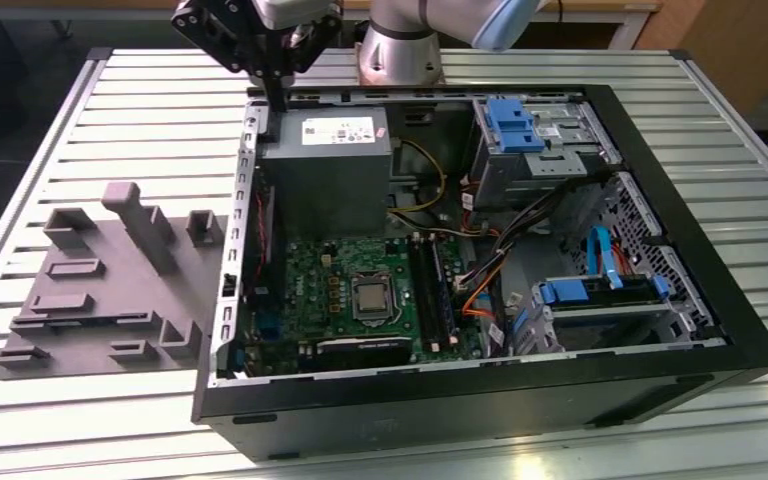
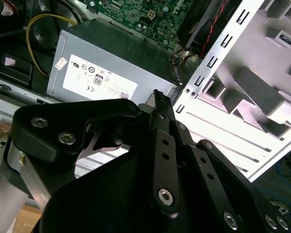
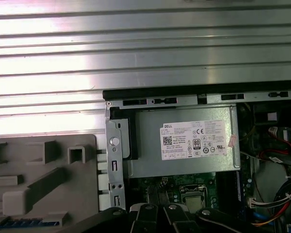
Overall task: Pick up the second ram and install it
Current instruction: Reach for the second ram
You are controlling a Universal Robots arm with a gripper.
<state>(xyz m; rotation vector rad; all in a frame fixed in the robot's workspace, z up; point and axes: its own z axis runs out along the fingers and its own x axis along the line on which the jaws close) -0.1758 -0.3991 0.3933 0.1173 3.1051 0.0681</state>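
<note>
My gripper (image 1: 275, 104) hangs above the back corner of the open computer case (image 1: 699, 352), on the exterior view's left, over the grey power supply (image 1: 327, 170). Its two black fingers meet at their tips (image 2: 157, 95) in the second wrist view, shut with nothing visible between them. In the first wrist view, a thin strip with a row of bluish rectangles (image 3: 19, 222) lies in the grey holder (image 3: 48, 204) at the picture's edge; it looks like the second ram, partly cut off. The green motherboard (image 1: 344, 290) has long black slots (image 1: 434, 292) beside the processor socket.
The grey holder plate (image 1: 104, 290) with upright blocks lies on the slatted metal table (image 1: 117, 110), at the exterior view's left of the case. Inside the case are blue drive bays (image 1: 518, 125), a lower drive cage (image 1: 598, 295) and loose cables (image 1: 491, 270).
</note>
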